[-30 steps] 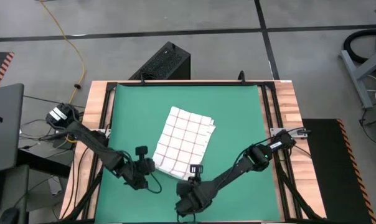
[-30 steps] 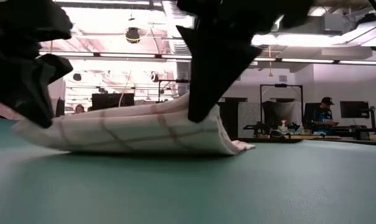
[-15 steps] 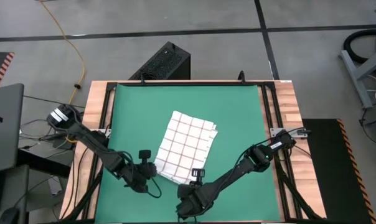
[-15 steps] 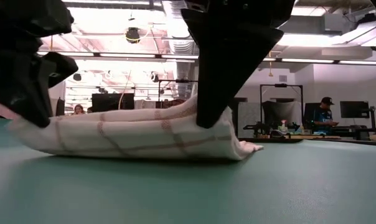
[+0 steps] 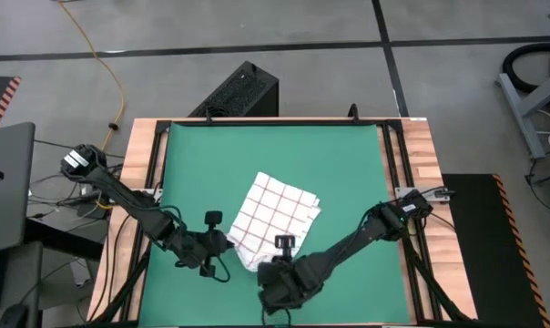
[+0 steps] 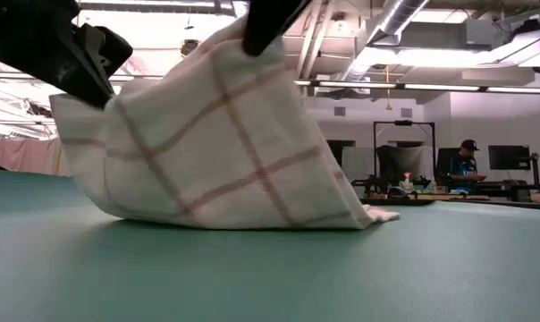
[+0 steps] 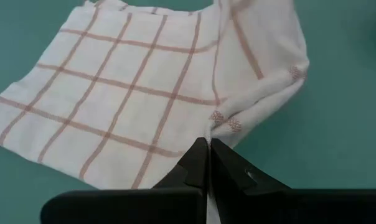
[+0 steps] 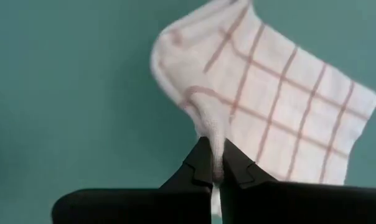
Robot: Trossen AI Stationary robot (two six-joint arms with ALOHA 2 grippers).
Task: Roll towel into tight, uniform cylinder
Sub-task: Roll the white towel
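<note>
On the green mat [image 5: 348, 173], toward its near half and between the two arms, lies the towel [image 5: 275, 211], a thin white cloth with a red-brown check. Its near edge is lifted clear of the mat while the far part rests flat. Left gripper [image 7: 208, 149] is clenched on one near corner of the cloth; right gripper [image 8: 211, 152] is clenched on the other near corner, with fabric pinched between the closed fingers in both wrist views. From table height the raised edge hangs as a slack, sagging sheet between the two pinch points, its lower fold resting on the mat. Judgement on handling: very light, wholly limp, no stiffness to hold a shape on its own; it drapes and creases wherever unsupported. Not fragile. The weave probably grips the mat a little, which would help a roll bite, but a thin layer could slip out of a shallow pinch. Best hold appears to be where it is now, at the two corners of one edge, kept level and taut so the edge turns over straight. Uneven height or pull between the arms would likely skew the roll into a cone. Containers: none visible on the table, so nothing to record there.
</note>
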